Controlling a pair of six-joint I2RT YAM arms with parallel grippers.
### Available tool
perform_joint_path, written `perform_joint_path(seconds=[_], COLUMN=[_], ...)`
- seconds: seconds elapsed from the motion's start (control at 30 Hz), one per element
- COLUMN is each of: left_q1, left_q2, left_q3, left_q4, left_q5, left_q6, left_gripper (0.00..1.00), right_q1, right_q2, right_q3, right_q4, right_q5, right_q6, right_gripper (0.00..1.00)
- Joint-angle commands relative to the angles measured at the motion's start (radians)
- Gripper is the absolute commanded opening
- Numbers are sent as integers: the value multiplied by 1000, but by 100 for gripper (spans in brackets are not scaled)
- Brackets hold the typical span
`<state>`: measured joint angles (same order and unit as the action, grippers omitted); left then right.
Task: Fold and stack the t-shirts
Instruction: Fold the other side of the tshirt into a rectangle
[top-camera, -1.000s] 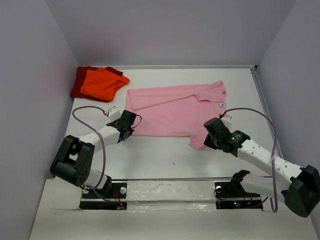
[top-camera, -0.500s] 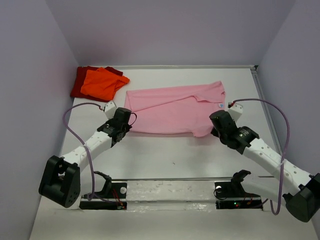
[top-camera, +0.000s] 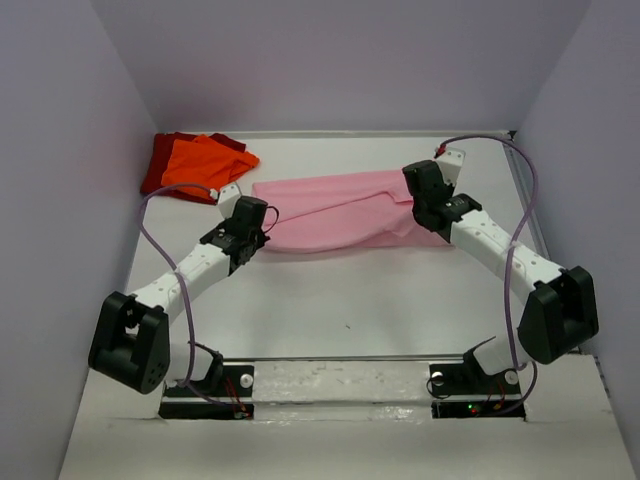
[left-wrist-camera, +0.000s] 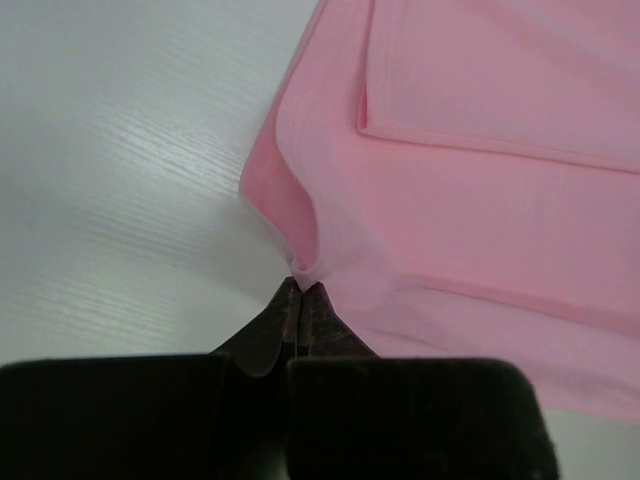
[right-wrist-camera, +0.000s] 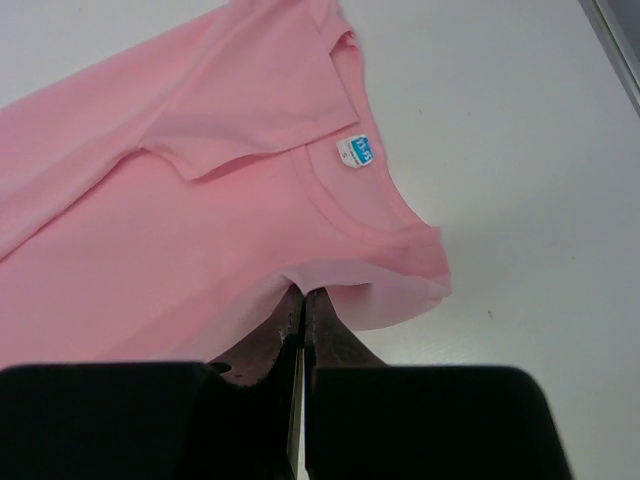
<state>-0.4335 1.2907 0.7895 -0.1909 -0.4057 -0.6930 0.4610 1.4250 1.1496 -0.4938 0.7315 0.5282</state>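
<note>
The light pink t-shirt (top-camera: 340, 210) lies across the middle of the table, its near part doubled back over itself. Its pale neck label (right-wrist-camera: 355, 151) shows in the right wrist view. My left gripper (top-camera: 256, 226) is shut on the pink shirt's left corner (left-wrist-camera: 300, 262), pinching a small fold. My right gripper (top-camera: 428, 205) is shut on the shirt's right edge (right-wrist-camera: 330, 275) near the collar. The bright orange t-shirt (top-camera: 205, 165) lies folded on the dark red t-shirt (top-camera: 160, 160) at the back left.
Purple walls (top-camera: 60, 150) close in the white table (top-camera: 340, 300) on three sides. Each arm trails a purple cable (top-camera: 160, 255). The two arm bases sit on a rail (top-camera: 340, 385) at the near edge.
Both grippers have carried the pink shirt's near edge away from the bases, folding it back over the rest. The right arm swung far toward the back right; the left moved a little.
</note>
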Motion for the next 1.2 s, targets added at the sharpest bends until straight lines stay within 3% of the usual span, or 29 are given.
perform_joint_path(seconds=[0.0, 0.37, 0.77, 1.17], left_q1=[18, 73, 119, 156], left_q2=[39, 309, 505, 653], left_q3=[88, 365, 643, 763], left_q4=[24, -15, -27, -35], left_q5=[-7, 22, 34, 38], left_q6=[53, 139, 182, 217], left_gripper=[0, 0, 0, 0], right_q1=[-40, -176, -205, -245], right_q2=[63, 207, 371, 551], right_q3=[93, 206, 360, 473], right_q4=[103, 167, 199, 202], right_q5=[57, 3, -44, -76], right_q6=[-105, -125, -151, -140], right_gripper=[0, 0, 0, 0])
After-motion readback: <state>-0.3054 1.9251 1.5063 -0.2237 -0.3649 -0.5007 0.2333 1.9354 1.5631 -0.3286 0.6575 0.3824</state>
